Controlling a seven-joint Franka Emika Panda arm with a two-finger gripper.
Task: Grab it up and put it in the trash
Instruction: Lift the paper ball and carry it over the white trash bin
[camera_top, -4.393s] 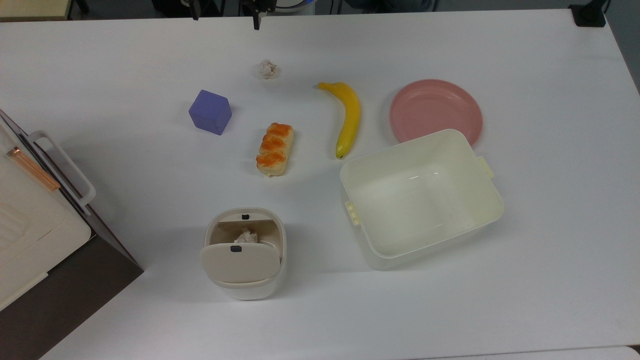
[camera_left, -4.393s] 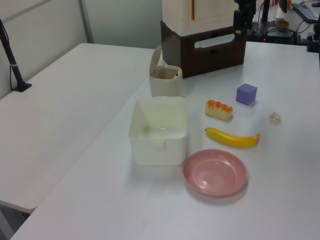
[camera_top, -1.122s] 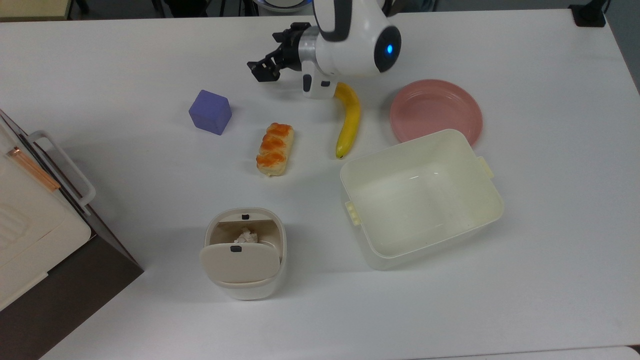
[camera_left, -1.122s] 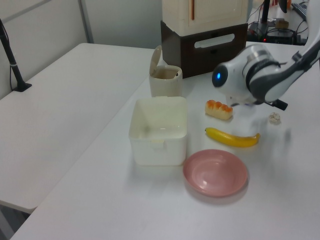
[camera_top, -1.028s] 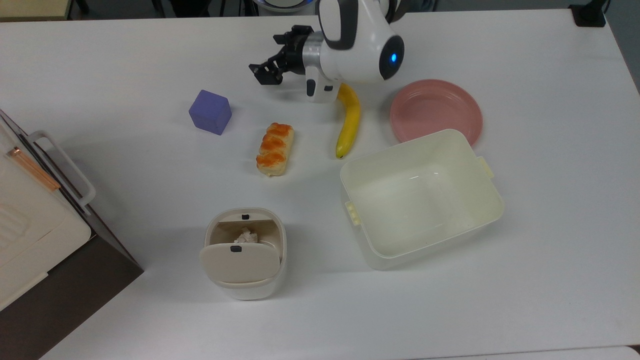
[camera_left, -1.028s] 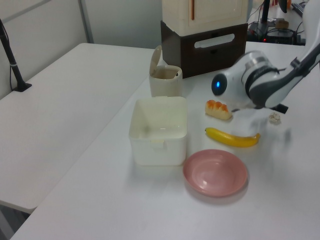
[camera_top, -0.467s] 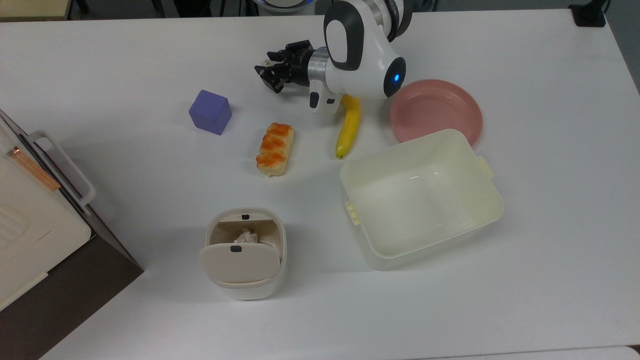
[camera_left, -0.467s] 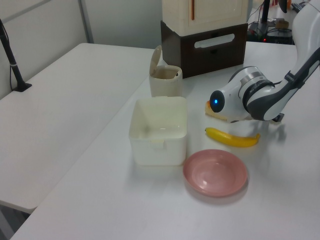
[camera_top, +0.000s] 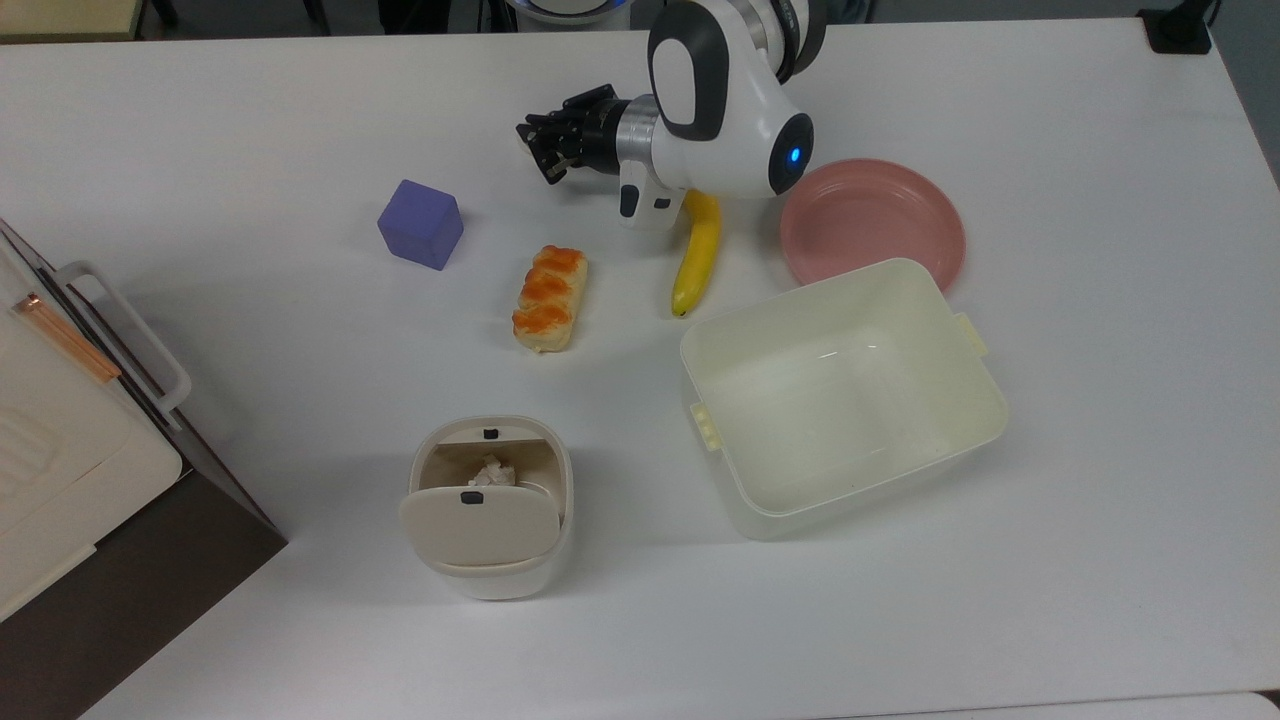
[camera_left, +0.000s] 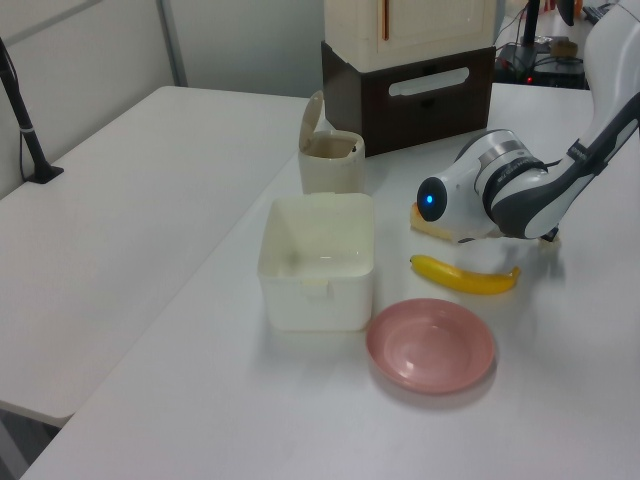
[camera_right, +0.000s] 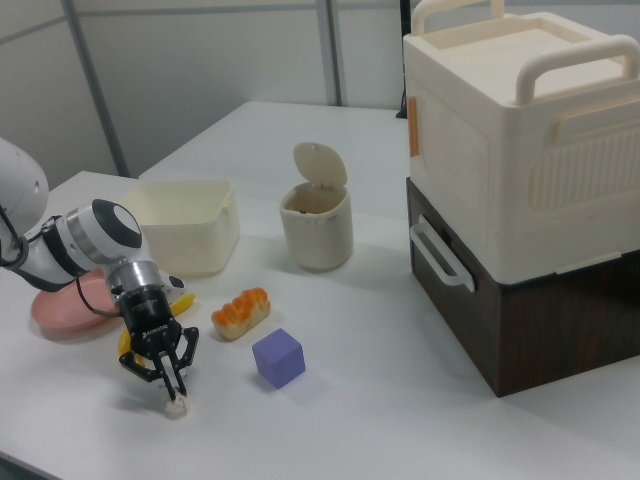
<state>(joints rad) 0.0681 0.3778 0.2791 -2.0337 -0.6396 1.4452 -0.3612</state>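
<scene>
Top view — cube (camera_top: 421, 224) left of roll (camera_top: 548, 298), banana (camera_top: 694, 254) right.

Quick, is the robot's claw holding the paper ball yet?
Gripper: closed around the paper wad, which sits low against the table.

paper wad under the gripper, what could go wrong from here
1. The wad is tiny and sits at the fingertips of the gripper; it may slip out or get nudged away.
2. The bin has its flap tilted over part of the opening, so the drop could land on the lid.
3. The bread lies on the way.
</scene>
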